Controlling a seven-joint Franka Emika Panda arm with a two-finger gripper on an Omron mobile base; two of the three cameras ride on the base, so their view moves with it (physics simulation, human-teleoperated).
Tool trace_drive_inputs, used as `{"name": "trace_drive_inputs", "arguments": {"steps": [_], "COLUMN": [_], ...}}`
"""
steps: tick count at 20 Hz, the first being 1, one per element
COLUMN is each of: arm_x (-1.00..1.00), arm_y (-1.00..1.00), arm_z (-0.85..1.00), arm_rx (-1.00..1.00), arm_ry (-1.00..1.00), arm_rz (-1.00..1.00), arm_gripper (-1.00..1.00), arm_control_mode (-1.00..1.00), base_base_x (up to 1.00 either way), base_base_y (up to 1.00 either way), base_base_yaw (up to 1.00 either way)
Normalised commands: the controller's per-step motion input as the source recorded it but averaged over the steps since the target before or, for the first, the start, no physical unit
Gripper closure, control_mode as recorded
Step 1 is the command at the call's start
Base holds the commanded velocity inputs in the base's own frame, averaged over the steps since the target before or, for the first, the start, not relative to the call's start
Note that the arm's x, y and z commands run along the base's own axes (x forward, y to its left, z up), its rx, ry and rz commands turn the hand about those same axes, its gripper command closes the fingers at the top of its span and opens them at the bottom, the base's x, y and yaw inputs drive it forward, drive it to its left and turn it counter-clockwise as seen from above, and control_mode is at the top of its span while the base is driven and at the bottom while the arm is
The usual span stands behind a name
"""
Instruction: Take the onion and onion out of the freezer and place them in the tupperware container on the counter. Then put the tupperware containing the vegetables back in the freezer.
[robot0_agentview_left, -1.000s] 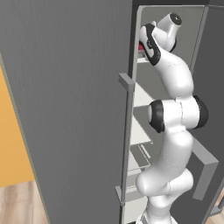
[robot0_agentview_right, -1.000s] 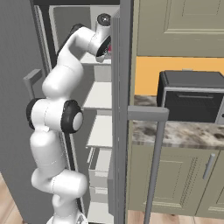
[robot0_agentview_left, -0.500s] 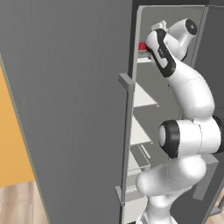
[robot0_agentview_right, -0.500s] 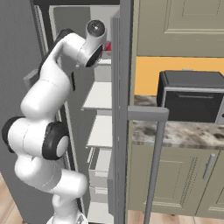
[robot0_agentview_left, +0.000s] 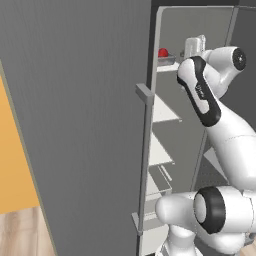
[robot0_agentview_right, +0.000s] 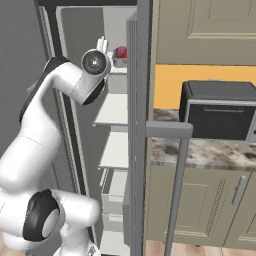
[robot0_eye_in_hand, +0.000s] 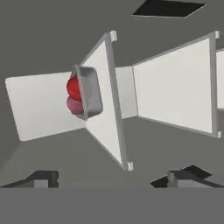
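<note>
Two red onions (robot0_eye_in_hand: 73, 95) sit in the grey tupperware container (robot0_eye_in_hand: 90, 92) on a white shelf (robot0_eye_in_hand: 107, 113) inside the open freezer (robot0_agentview_left: 90, 125). Gripper (robot0_eye_in_hand: 111, 177) jaws spread wide, empty, well apart from the container. Toaster oven (robot0_agentview_right: 217, 110) on counter (robot0_agentview_right: 205, 150).

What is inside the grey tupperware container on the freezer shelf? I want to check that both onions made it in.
Two red onions sit in the tupperware container: a brighter one and a duller one beside it. The container's wall hides part of each.
</note>
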Motion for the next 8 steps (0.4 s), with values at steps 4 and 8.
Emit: {"name": "trace_drive_inputs", "arguments": {"steps": [4, 8], "arm_x": [-1.0, -1.0], "arm_y": [0.0, 0.0], "arm_z": [0.07, 0.2], "arm_rx": [0.0, 0.0], "arm_ry": [0.01, 0.14], "arm_rz": [0.0, 0.0], "arm_gripper": [-1.0, -1.0], "arm_control_mode": [-1.0, -1.0], "base_base_x": [0.0, 0.0], "base_base_y": [0.0, 0.0], "base_base_yaw": [0.0, 0.0]}}
